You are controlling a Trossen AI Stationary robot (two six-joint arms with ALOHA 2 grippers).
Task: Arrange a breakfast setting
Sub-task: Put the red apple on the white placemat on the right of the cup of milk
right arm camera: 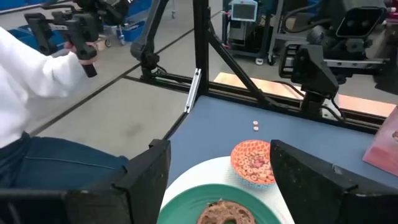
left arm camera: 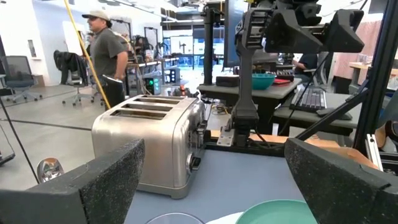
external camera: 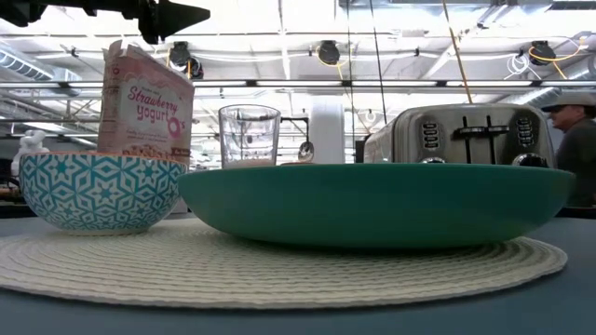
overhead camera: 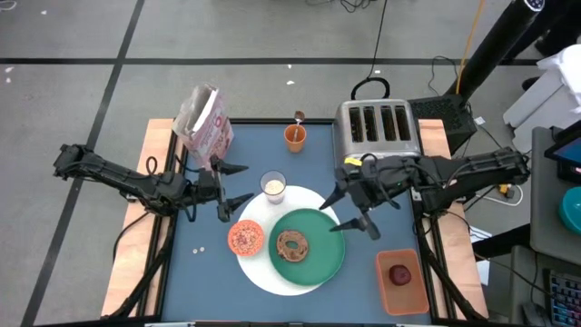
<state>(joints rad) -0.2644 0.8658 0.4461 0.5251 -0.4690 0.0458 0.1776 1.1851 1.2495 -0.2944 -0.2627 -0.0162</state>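
Observation:
A round white mat (overhead camera: 265, 272) lies at the table's near middle. On it rest a green plate (overhead camera: 320, 262) with a brown bagel (overhead camera: 293, 243), a teal-patterned bowl (external camera: 98, 191) of cereal (overhead camera: 245, 238), and a glass of milk (overhead camera: 273, 186) at its far edge. The pink cereal box (overhead camera: 204, 118) stands at the far left. A spoon stands in an orange cup (overhead camera: 295, 136). A dark red fruit (overhead camera: 399, 274) lies in the orange tray (overhead camera: 402, 295). My left gripper (overhead camera: 238, 186) stands open, left of the glass. My right gripper (overhead camera: 341, 211) hangs open above the plate's right rim.
A silver four-slot toaster (overhead camera: 377, 127) stands at the far right. Two loose cereal bits (overhead camera: 197, 248) lie left of the mat. People show around the table: one standing (left arm camera: 106, 56), and a white sleeve (right arm camera: 25, 74) close to the table's near side.

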